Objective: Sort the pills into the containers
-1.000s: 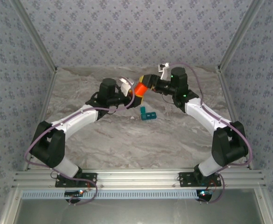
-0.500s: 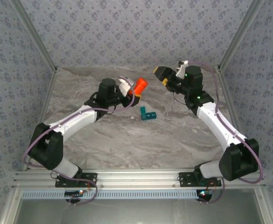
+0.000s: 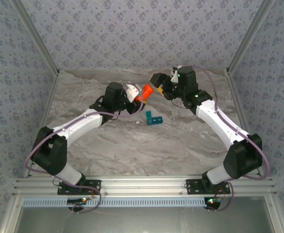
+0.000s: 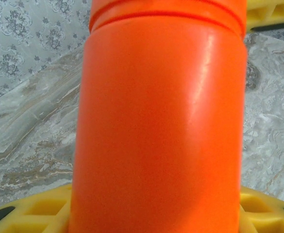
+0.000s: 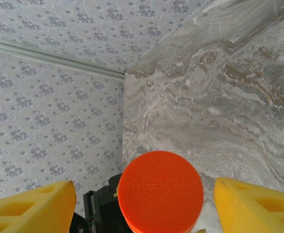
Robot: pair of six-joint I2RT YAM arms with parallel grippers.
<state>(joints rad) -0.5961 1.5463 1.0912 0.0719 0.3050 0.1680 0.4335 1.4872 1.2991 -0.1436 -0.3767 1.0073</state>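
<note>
We judge the cap-removal step in hand: our left hand point(image 3: 134, 93) grips the orange bottle point(image 4: 156, 121) at upper centre, our right hand point(image 3: 157, 83), spread apart, flanks its cap point(image 5: 160, 187) and must next close and twist, with the teal containers point(image 3: 154, 118) lying on the tabletop point(image 3: 132, 141) just below.

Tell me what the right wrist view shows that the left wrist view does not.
Right wrist: the orange bottle end-on, its round top between the fingers of the open right gripper, touching neither. Left wrist: the bottle's long side wall, clamped low down by the left gripper. Both: the bottle, the marble table and the patterned wall.
</note>
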